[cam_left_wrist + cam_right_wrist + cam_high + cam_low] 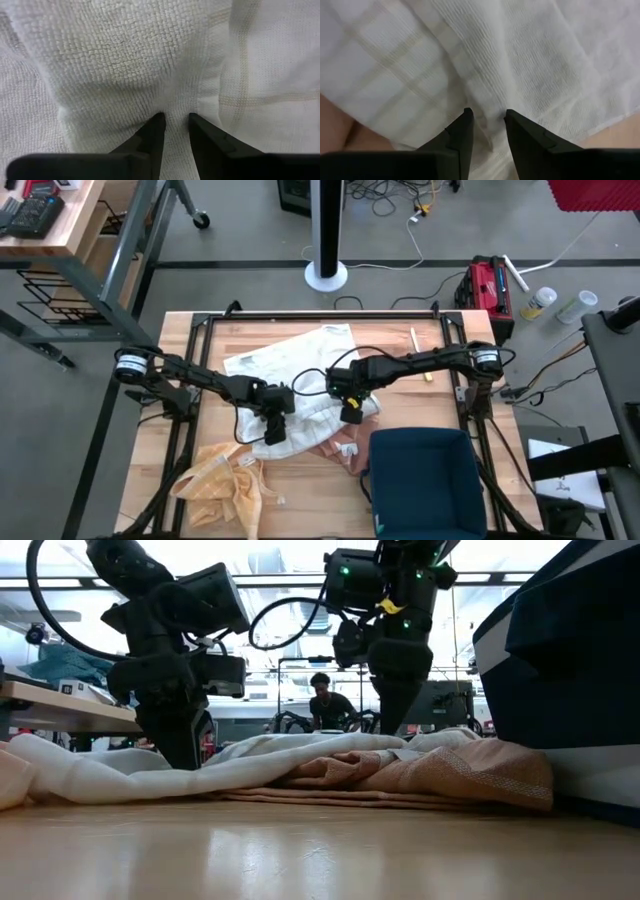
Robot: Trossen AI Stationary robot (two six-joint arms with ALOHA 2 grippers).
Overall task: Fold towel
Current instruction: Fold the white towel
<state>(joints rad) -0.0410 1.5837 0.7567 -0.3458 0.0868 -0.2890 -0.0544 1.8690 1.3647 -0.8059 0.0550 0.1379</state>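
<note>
From above, my left jaws and right jaws both press down into the white towel bunched mid-surface, a peach cloth under its near edge. At surface height, the towel lies draped over that peach cloth; I could snag both layers and drag the wrong one. My left wrist camera shows narrowly parted fingers over a terry ridge. My right wrist camera shows fingers closing on a thin fold, which could slip free.
</note>
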